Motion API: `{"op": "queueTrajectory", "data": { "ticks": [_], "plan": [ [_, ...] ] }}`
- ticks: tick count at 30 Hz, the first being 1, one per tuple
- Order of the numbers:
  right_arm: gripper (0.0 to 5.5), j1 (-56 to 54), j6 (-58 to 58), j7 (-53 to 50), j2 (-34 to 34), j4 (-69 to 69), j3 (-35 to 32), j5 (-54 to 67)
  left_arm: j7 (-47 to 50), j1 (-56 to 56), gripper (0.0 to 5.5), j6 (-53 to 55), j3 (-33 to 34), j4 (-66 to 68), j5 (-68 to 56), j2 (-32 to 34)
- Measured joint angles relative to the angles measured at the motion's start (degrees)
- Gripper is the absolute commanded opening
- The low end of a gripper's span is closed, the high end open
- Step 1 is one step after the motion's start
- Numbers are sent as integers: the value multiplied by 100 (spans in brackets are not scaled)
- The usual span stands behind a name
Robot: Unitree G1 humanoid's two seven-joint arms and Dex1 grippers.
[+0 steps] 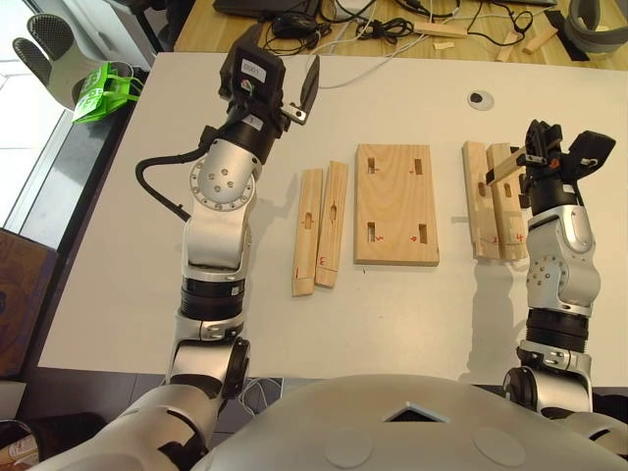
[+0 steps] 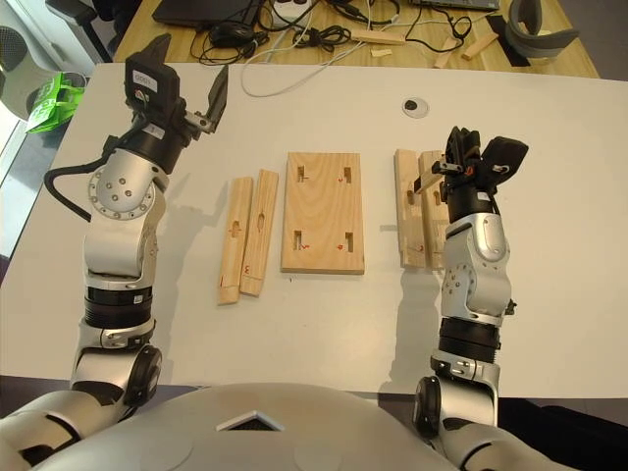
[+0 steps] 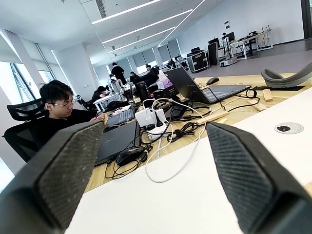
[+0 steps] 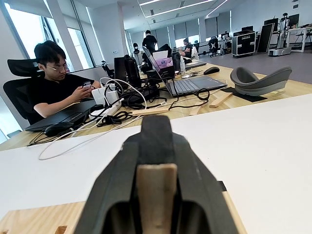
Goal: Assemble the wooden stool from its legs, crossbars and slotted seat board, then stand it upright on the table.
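Across the whole head view you've got the white table, and dead centre sits the seat board, flat with its four slots facing up. My guess is it's parked that way so the leg tenons can drop straight in later.

Left of centre there's one pair of legs lying side by side and touching. Right of centre, the other pair of legs lies the same way. Slots look to be facing up on both, which would make sense for feeding crossbars in from above.

Your left gripper is up in the upper left of the frame, well apart from any wood. Your right gripper hangs at the right, just over the right-hand legs. It's clamped on a short crossbar that pokes out toward those legs' slots. Looks to me like it's lined up for insertion, but from up top you can't tell if the tip is touching.

Wrist cams fill gaps. Right wrist view shows the crossbar's end grain pinched snug between the fingers, which the head view mostly hides. Left wrist view shows both pads spread wide with nothing between them, just the tabletop, with cables, laptops and the room beyond.
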Motion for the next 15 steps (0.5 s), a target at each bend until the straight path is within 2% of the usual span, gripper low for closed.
{"op": "queueTrajectory", "data": {
  "ticks": [15],
  "plan": [
    [39,57,265,-267,287,-95,161,-181,-10,2,384,60,3,-4,1,11]
  ]
}}
